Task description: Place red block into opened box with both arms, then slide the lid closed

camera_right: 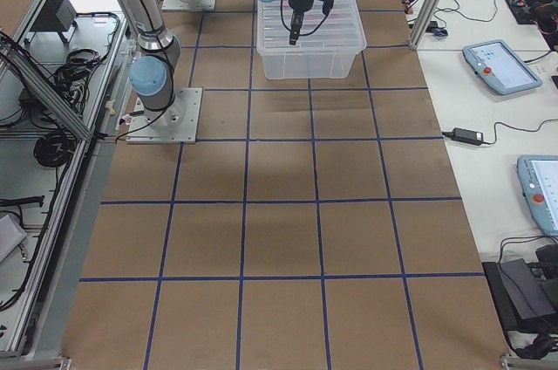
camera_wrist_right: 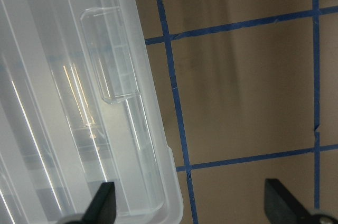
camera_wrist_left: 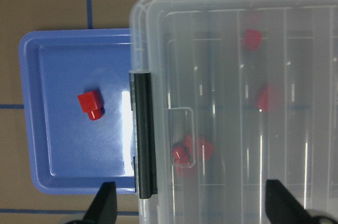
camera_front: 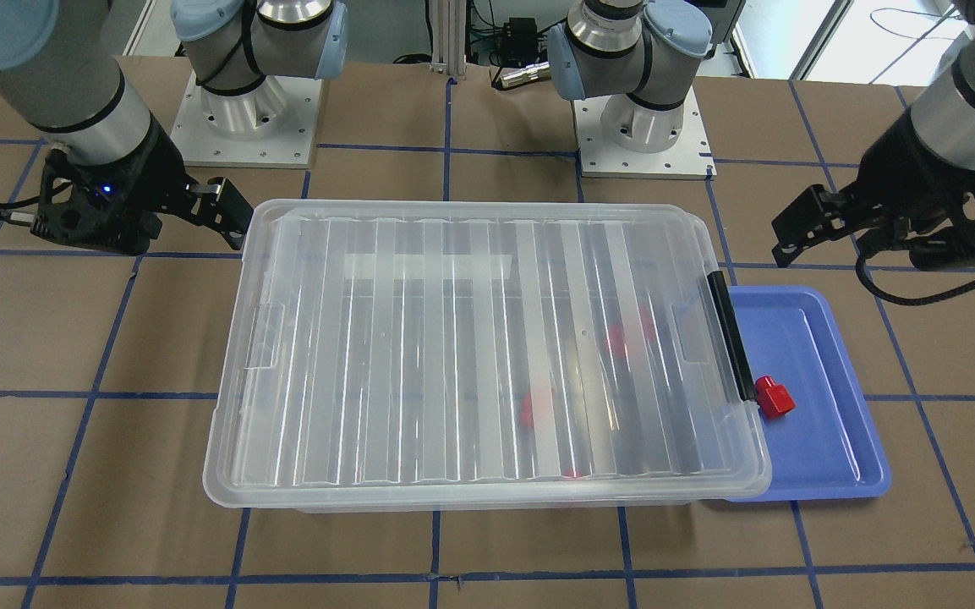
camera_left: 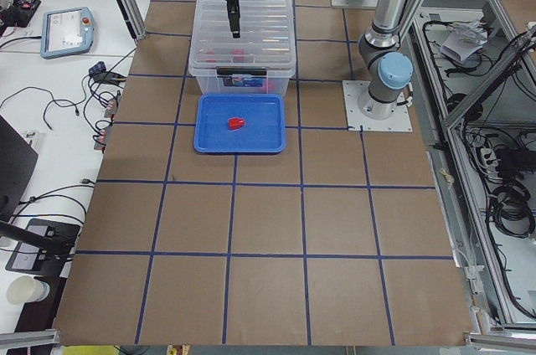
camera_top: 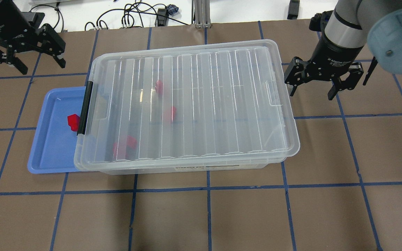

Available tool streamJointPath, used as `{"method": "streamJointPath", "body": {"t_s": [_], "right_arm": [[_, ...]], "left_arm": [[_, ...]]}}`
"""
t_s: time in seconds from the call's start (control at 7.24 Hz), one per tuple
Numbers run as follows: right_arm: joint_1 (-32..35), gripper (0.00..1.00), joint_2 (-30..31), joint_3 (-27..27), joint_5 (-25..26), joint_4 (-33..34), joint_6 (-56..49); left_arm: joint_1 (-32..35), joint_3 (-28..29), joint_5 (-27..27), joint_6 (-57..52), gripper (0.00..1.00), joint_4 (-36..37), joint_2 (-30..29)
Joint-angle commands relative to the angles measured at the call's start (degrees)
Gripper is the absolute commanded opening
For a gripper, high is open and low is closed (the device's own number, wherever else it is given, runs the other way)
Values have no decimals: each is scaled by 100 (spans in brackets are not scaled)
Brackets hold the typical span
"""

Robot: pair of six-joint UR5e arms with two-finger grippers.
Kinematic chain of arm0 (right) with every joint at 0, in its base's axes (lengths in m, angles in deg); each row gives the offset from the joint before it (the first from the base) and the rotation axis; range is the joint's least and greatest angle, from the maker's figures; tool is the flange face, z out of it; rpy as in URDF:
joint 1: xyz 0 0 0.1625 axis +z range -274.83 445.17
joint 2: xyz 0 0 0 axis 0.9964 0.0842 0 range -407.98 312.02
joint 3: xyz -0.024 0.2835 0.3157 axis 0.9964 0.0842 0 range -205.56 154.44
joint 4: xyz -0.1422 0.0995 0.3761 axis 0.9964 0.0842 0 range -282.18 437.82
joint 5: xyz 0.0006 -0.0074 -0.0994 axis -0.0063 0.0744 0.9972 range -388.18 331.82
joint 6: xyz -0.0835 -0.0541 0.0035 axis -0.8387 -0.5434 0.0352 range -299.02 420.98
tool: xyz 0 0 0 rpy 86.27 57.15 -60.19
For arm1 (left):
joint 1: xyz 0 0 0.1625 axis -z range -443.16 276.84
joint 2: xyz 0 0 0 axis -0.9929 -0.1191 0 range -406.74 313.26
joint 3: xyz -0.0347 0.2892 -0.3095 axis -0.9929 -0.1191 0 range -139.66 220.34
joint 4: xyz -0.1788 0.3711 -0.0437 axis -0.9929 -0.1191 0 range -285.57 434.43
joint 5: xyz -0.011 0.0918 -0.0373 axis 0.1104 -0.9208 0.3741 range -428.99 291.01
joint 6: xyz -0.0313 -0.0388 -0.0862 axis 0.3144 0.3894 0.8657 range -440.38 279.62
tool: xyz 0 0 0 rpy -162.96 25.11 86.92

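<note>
One red block (camera_front: 774, 397) (camera_wrist_left: 91, 105) lies on a blue tray (camera_front: 825, 338), just outside the box's black bar (camera_front: 731, 334). The clear box (camera_top: 187, 169) has the ridged lid (camera_front: 470, 338) lying over nearly all of it, slightly askew. Several more red blocks (camera_top: 170, 113) show blurred through the lid. My left gripper (camera_top: 42, 66) (camera_front: 791, 233) hangs open above the table beyond the tray end, holding nothing. My right gripper (camera_top: 310, 94) (camera_front: 229, 207) hangs open off the box's other short end, also holding nothing.
The blue tray (camera_top: 52, 139) is tucked partly under the box's bar end. Brown table (camera_top: 207, 216) with blue tape grid lines surrounds the box. Both arm bases (camera_front: 643, 127) stand at the far side in the front-facing view.
</note>
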Motion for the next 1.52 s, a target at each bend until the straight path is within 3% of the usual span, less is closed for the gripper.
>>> {"method": "streamJointPath", "body": {"t_s": [0.0,0.28,0.97,1.38], "right_arm": [[16,100,-487,-25,-6,815,4],[25,100,-612,-43,3,959,4],[34,100,-876,-52,11,880,-4],[34,100,-928,-60,12,907,-101]], "left_arm": [[-436,-198,32,-12,100,605,-487],[-569,-339,33,-38,100,1705,-1023],[-982,-866,15,-30,100,1971,-1745],[-957,-1664,94,-82,100,3253,-1948]]}}
